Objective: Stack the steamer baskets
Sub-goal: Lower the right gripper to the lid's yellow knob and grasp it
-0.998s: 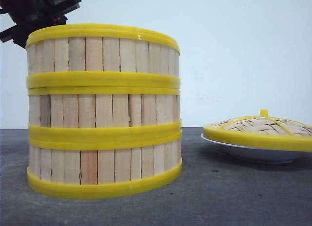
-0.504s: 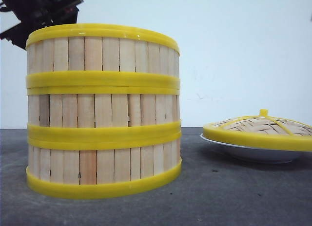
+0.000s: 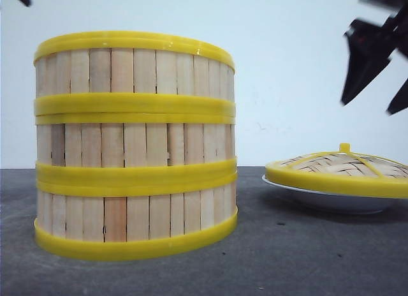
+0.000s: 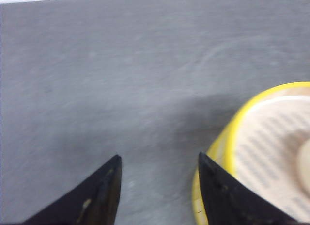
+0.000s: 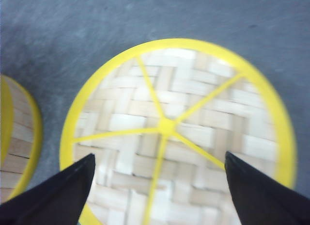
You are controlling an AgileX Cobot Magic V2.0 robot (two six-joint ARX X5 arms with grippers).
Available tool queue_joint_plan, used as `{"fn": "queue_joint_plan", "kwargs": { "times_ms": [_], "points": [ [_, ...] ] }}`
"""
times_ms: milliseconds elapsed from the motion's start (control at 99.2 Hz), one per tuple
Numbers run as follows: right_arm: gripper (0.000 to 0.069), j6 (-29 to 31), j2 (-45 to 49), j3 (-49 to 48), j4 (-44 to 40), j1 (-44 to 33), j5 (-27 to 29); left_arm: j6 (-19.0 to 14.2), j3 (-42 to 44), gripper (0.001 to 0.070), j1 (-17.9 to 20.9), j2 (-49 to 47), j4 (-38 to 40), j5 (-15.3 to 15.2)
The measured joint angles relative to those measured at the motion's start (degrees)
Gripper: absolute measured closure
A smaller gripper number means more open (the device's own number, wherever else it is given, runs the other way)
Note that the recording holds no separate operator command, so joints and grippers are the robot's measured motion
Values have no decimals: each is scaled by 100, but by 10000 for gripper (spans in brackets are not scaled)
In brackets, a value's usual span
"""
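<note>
You will find no text, label, brand, number or sign that can be read in any of the three views.

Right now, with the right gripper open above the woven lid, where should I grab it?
Probably the small centre knob of the lid, coming straight down. The lid lies dome-up on the white plate, whose rim sits close under the lid's edge; the open right gripper is already above it.
</note>
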Motion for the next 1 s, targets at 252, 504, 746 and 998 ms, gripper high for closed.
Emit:
{"fn": "queue_joint_plan", "kwargs": {
  "times_ms": [252,504,746,998],
  "points": [
    [168,-7,754,0,752,315,181,37,0,412,269,4,-236,-15],
    [229,-48,1134,0,885,415,568,37,0,412,275,4,-238,-15],
    [435,-50,1237,0,1005,413,577,37,0,412,280,4,-238,-15],
    [623,-52,1239,0,1067,387,640,37,0,412,280,4,-240,-15]
  ]
}}
